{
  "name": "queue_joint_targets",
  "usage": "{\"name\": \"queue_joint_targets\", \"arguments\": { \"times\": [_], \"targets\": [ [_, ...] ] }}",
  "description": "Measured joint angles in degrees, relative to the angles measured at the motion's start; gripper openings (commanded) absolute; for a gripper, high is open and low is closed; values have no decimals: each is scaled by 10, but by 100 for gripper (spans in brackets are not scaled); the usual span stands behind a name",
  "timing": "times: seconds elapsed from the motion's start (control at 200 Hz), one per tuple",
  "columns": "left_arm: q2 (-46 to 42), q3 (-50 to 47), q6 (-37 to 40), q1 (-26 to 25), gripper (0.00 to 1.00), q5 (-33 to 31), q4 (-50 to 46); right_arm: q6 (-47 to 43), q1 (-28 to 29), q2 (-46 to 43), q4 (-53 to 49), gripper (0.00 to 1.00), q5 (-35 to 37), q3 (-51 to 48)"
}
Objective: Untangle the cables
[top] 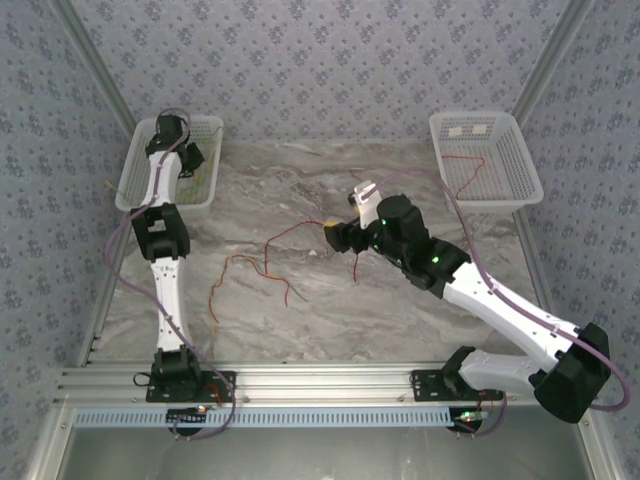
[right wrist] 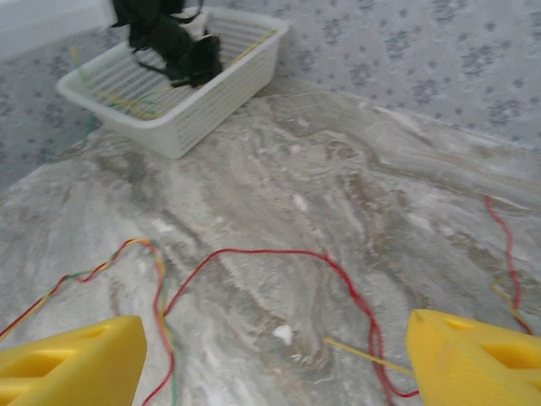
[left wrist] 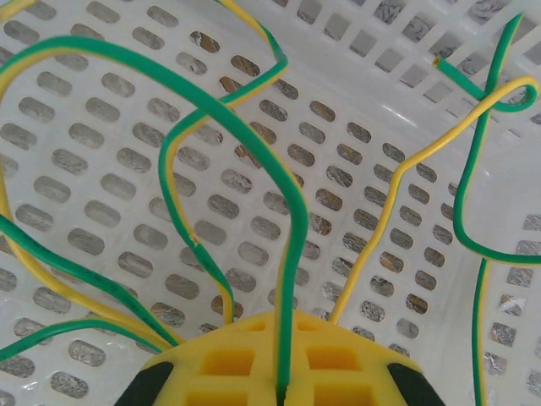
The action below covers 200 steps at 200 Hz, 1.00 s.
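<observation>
My left gripper is down inside the white left basket, its yellow fingers shut on a green-and-yellow cable that runs into the seam between them. More green and yellow loops lie on the basket floor. On the marble table, red and orange cables lie in wavy, crossing strands. My right gripper hovers over their right end, open wide. In the right wrist view a red cable and a thin yellow one lie on the table between its fingers, untouched.
A second white basket at the back right holds a red cable. Patterned walls close in the table on three sides. An aluminium rail carries both arm bases at the near edge.
</observation>
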Motion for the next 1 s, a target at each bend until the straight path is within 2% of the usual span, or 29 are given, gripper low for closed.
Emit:
{"name": "queue_joint_targets", "arguments": {
  "times": [0.085,0.18,0.21,0.29,0.3,0.32,0.335,0.425,0.555,0.685,0.75,0.855,0.999],
  "targets": [
    [-4,0,9,-4,50,-9,0,30,-59,24,-13,88,-22,11],
    [-19,0,19,-16,63,-27,-2,62,-150,107,-69,76,-54,76],
    [-25,0,21,-19,68,-33,-3,72,-176,141,-88,75,-63,104],
    [-49,-3,30,-30,72,-51,-7,92,-237,235,-130,74,-81,168],
    [-53,-3,29,-31,76,-54,-8,94,-241,242,-134,73,-81,173],
    [-60,-3,34,-34,94,-58,-9,95,-251,264,-146,72,-81,184],
    [-66,-3,34,-35,98,-62,-9,99,-257,278,-156,70,-80,193],
    [-106,-4,46,-46,99,-82,-16,108,-275,362,-219,66,-74,240],
    [-172,-4,57,-57,99,-95,-19,107,-271,449,-267,60,-73,288],
    [-233,-8,67,-63,99,-98,-27,84,-243,489,-292,61,-59,329],
    [-277,-43,76,-67,99,-103,-25,66,-214,490,-290,61,-57,333],
    [-399,-211,82,-75,99,-100,29,32,-165,490,-286,62,-72,339],
    [-622,-562,77,-100,99,-95,166,-35,-120,495,-285,65,-88,360]
  ]
}}
